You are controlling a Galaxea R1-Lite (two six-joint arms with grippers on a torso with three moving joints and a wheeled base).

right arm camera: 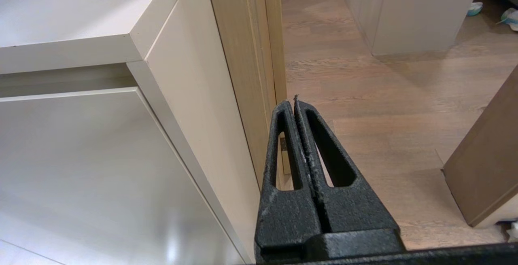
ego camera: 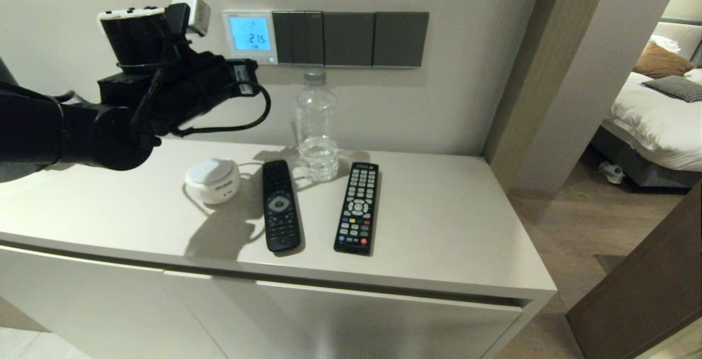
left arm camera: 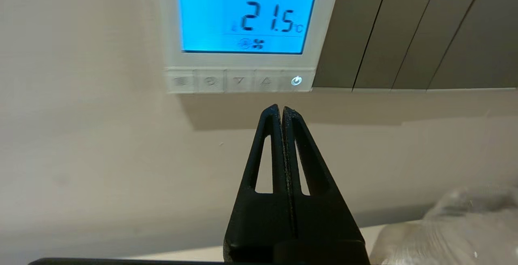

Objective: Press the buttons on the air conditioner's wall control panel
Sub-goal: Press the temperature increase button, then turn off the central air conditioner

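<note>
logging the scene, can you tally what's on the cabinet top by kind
remotes: 2, a plain black one and one with coloured keys
clear plastic bottle: 1
round white gadget: 1
total: 4

The control panel [left arm camera: 247,60] is seen as smooth white plastic with a glossy blue screen, and the switch plates [ego camera: 351,38] beside it as matt dark grey plastic. The cabinet [ego camera: 439,227] is finished in smooth, slightly shiny cream, the bottle [ego camera: 316,129] is clear plastic, and the floor [right arm camera: 384,95] is matt wood.
</note>
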